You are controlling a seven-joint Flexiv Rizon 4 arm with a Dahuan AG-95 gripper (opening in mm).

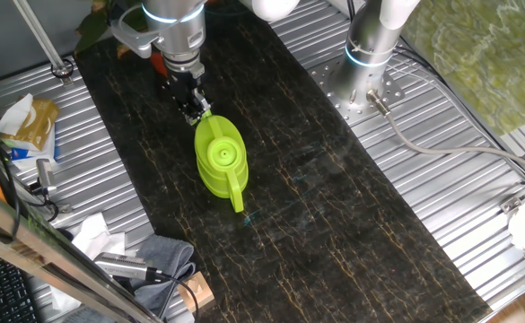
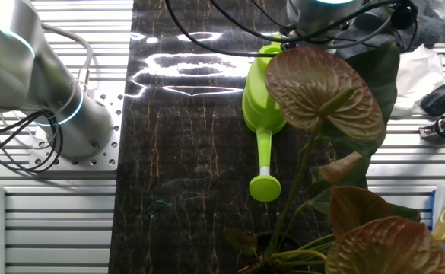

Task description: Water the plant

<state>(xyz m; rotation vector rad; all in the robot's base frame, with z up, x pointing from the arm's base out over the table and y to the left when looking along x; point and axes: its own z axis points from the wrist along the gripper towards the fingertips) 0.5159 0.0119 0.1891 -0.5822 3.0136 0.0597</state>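
The desk (image 1: 352, 224) is a long dark slab, marble-patterned with pale veins and glossy enough to throw glare, flanked by ribbed metal panels.

The plant (image 2: 325, 91) is the largest item in the other fixed view, filling its 4 o'clock area. Its leaves are broad and heart-shaped, reddish-brown to dark green, on thin stems. In the one fixed view only a few leaves show, at 11 o'clock behind the arm; the pot is not clearly visible.

The watering can (image 1: 220, 160) is smooth lime-green plastic with a rounded body, a round top opening and a long spout ending in a disc-shaped rose. It stands on the desk at the centre, spout toward 12 o'clock in the one fixed view.

The claw (image 1: 193, 105) sits at the can's spout end, at 12 o'clock of the body. The fingers appear closed, but this cannot be confirmed.

Step in hand: grasping the can. The next move likely calls for a firm hold, a lift, then turning the spout toward the plant.
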